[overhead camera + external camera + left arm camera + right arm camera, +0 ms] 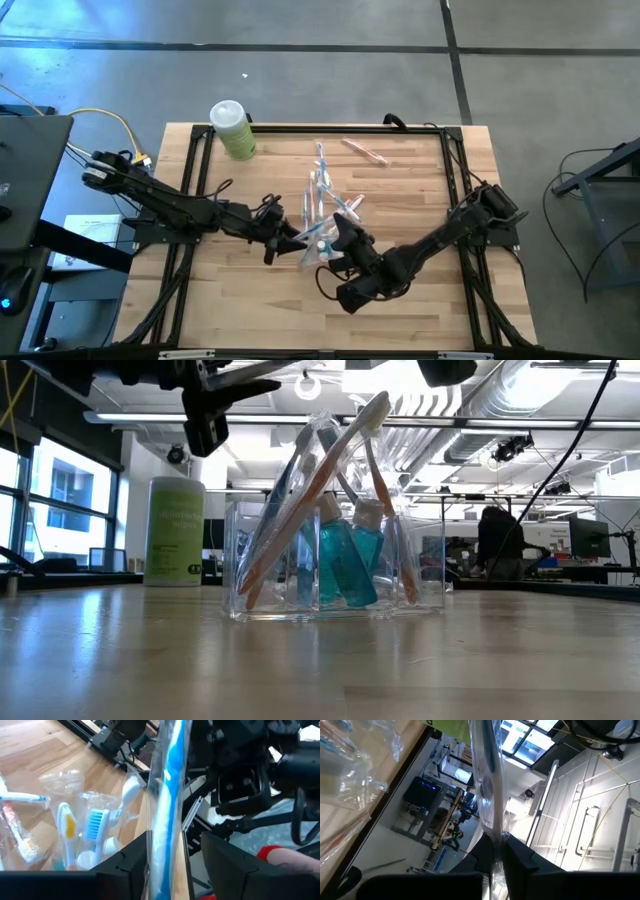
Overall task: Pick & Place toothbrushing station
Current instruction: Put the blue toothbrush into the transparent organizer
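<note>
**Handover above the holder**

High view: left gripper [283, 236] and right gripper [338, 238] meet beside the clear holder [322, 225] at mid-table.
Left wrist view: fingers loosely flank a wrapped blue toothbrush [162, 810].
Right wrist view: jaws pinch the wrapper's tail.
Risk: the brush slipping from its film.

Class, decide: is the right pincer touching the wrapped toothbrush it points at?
Touching. The right wrist view shows the right pincer shut on the wrapped toothbrush, its clear wrapper pinched between both fingers.
</note>
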Motion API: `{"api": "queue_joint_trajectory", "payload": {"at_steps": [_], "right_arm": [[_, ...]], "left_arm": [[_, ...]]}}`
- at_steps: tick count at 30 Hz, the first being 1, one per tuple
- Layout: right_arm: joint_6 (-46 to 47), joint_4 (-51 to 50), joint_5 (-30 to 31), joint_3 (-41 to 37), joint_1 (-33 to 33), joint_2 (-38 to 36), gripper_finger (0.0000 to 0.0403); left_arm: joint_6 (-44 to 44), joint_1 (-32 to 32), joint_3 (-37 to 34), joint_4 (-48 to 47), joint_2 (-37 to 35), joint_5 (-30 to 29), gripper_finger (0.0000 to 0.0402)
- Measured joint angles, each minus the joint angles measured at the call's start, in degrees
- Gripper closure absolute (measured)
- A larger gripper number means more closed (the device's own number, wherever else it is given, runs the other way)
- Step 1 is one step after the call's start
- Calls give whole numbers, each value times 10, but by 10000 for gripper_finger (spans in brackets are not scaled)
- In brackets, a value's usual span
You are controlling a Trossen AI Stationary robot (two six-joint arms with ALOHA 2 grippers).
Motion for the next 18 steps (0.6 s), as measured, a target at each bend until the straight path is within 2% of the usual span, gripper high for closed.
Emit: {"api": "queue_joint_trajectory", "payload": {"at_steps": [7, 13, 15, 18], "right_arm": [[-3, 6, -3, 0, -6, 0, 386], [-18, 41, -32, 0, -7, 0, 373], [5, 54, -42, 0, -7, 0, 370], [69, 67, -54, 0, -7, -1, 368]], "left_arm": [[9, 0, 0, 14, 0, 0, 287], [15, 0, 0, 11, 0, -3, 366], [21, 0, 0, 10, 0, -2, 386], [22, -1, 0, 10, 0, -2, 387]]}}
